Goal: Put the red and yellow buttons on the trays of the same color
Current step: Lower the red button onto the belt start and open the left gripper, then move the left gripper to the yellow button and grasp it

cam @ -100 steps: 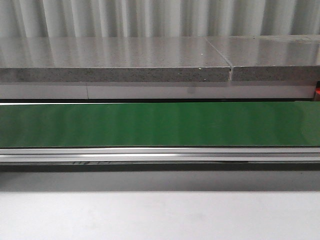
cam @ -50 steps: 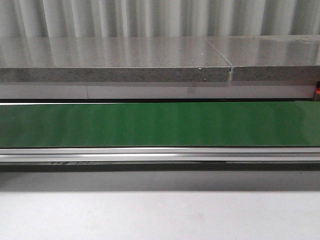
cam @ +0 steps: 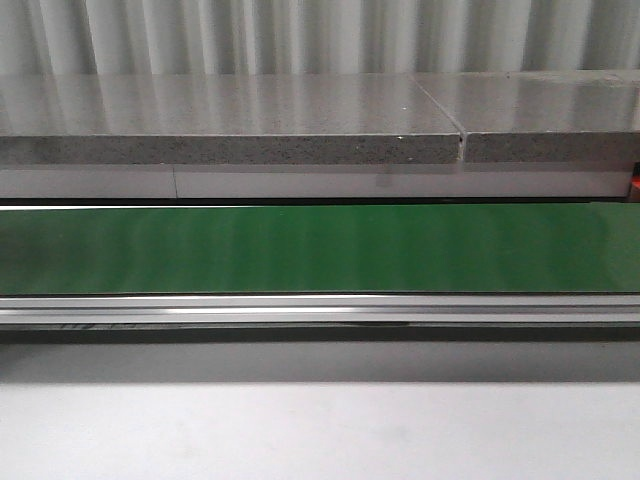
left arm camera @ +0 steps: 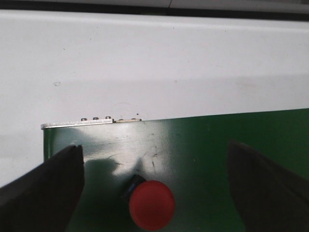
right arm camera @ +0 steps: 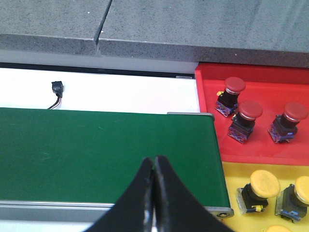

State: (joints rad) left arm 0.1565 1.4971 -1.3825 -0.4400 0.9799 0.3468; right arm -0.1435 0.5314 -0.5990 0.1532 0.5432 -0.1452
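A red mushroom-head push button [left arm camera: 151, 205] sits on the green conveyor belt [left arm camera: 203, 145] near its end. Beyond the belt's other end, a red plastic tray [right arm camera: 260, 150] holds three buttons, a yellow plastic tray [right arm camera: 231, 181] beside it.

Left gripper [left arm camera: 154, 193]: fingers spread wide apart, pointing down. Right gripper [right arm camera: 154, 181]: fingers pressed together, tips touching, nothing between them.
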